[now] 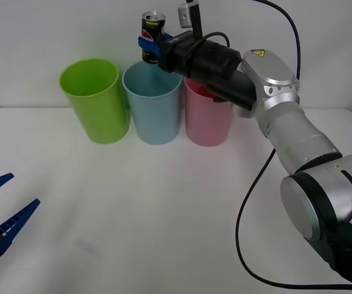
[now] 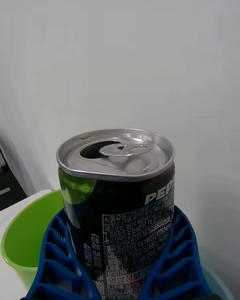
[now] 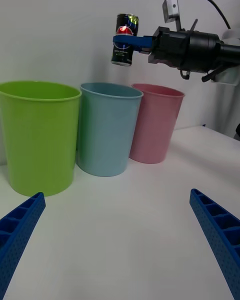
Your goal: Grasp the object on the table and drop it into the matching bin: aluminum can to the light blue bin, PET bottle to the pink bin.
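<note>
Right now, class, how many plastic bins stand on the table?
3, in one row at the far side of the table: the lime green bin on the left, the light blue bin in the middle, the pink bin on the right.

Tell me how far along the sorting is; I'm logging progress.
Done: the aluminum can is off the table, shut in the right claw. In hand: it hangs above the light blue bin. Left: letting it go. The left claw waits open, well above the table.
</note>
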